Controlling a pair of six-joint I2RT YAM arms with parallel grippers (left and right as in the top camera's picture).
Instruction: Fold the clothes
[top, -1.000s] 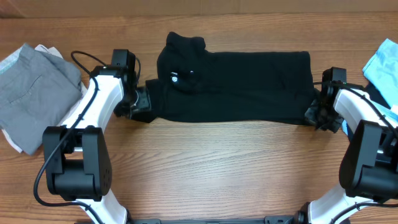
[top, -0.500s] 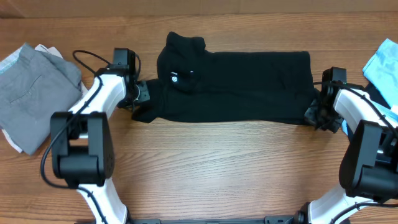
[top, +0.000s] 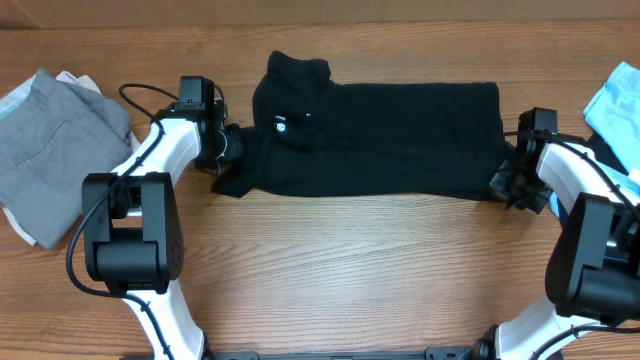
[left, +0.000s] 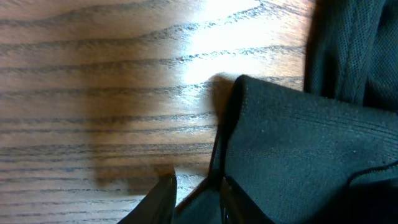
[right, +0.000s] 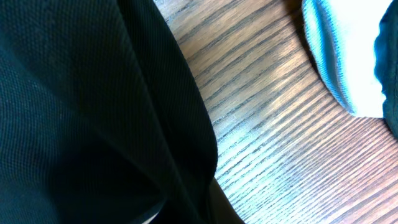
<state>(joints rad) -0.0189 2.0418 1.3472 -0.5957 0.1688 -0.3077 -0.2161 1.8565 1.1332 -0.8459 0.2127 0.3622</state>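
The black shirt (top: 380, 140) lies lengthwise across the counter (top: 350, 270) between my 2 tools. My right tool (top: 503, 185) is clenched on its right end. My left tool (top: 226, 150) straddles the left hem, and I cannot tell whether it grips.

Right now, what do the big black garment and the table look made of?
The large black garment looks like matte knit fabric, perhaps a piqué: the wrist views show a fine pitted texture. The brown table looks like wood or wood-grain laminate, semi-gloss: dark grain lines and a bright glare patch.
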